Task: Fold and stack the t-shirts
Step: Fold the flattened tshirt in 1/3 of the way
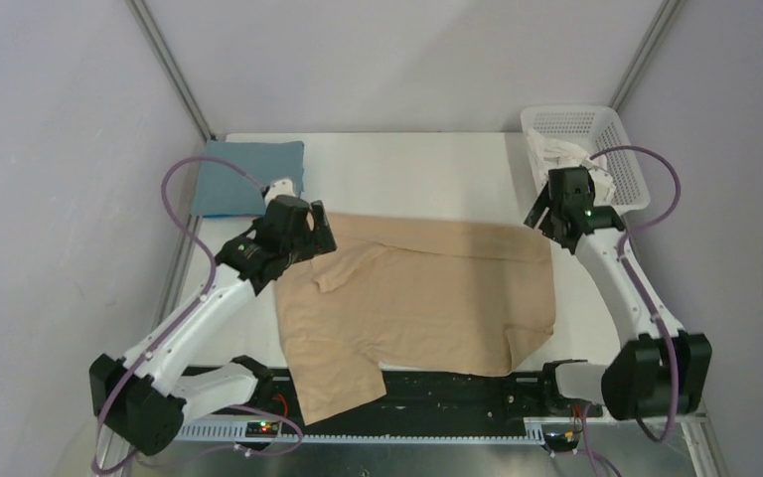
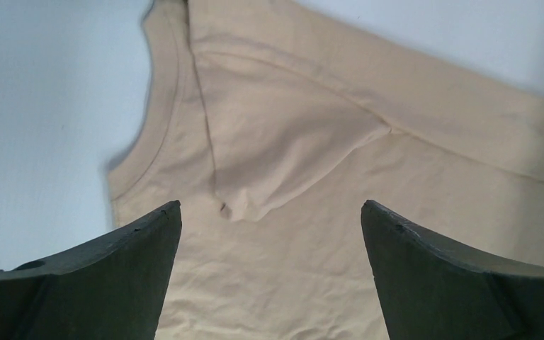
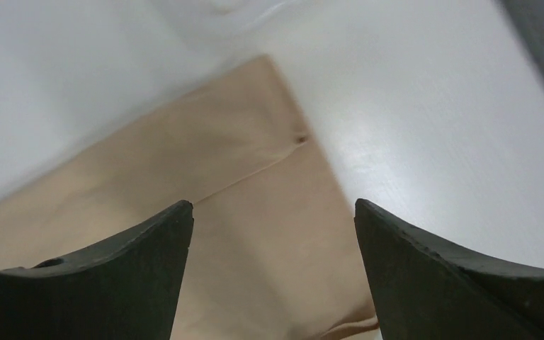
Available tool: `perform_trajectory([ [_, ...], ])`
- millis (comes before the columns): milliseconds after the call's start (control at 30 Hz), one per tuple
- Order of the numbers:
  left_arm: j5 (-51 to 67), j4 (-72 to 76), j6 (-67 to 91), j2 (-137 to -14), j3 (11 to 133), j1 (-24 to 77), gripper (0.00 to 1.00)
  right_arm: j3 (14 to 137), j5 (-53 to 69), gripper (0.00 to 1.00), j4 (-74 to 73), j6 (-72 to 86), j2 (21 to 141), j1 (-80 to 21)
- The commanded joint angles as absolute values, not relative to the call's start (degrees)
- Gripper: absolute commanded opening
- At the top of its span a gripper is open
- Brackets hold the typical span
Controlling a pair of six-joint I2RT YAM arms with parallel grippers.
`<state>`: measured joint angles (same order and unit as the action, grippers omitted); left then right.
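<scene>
On the far-left corner of the tabletop (image 1: 407, 169) you have the teal-blue t-shirt (image 1: 243, 179), folded into a compact block with its long side running left to right. Just nearer than it, your left gripper (image 2: 269, 210) hangs over the left end of the tan t-shirt (image 1: 427, 298), fingers spread wide with nothing between them. Below it you can see a curved hemmed edge and a loose fold of cloth. The tan t-shirt lies spread across the middle, long axis left to right, its far edge slanting a little nearer toward the right. Its near-left flap droops over the tabletop's near edge. Bare tabletop lies beyond its far edge. Your right gripper (image 3: 273, 209) hovers over the far-right corner of the tan cloth, also wide and empty. At the far-right corner sits a white lattice basket (image 1: 616, 149) with white cloth (image 1: 556, 154) inside.
</scene>
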<state>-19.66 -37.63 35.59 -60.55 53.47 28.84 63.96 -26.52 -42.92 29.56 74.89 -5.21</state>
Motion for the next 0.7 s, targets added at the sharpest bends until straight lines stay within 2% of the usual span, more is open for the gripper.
perform_trajectory([
  [0, -17.6, -33.6, 33.7, -68.6, 58.5, 27.8, 1.0, 58.5, -6.5, 0.88, -31.1, 25.1, 69.3, -8.8],
  [100, -9.8, -29.1, 32.6, -76.2, 60.1, 24.8, 1.0, 52.7, 3.8, 0.88, -22.2, 21.4, 69.1, -19.5],
  [200, 1.3, -25.7, 32.9, -81.9, 60.2, 21.2, 1.0, 51.6, 7.3, 0.85, -14.4, 19.5, 73.1, -27.9],
  [267, 3.4, -25.1, 33.3, -84.9, 59.8, 19.8, 1.0, 51.7, 8.0, 0.84, -9.5, 20.0, 77.5, -33.2],
  [467, -4.2, -24.7, 36.2, -83.3, 53.2, 19.4, 1.0, 58.2, 5.1, 0.77, -0.6, 20.0, 91.9, -46.1],
  [667, -10.2, -24.8, 39.1, -77.2, 48.0, 15.7, 1.0, 66.8, 9.0, 0.76, 6.1, 18.2, 106.0, -50.7],
])
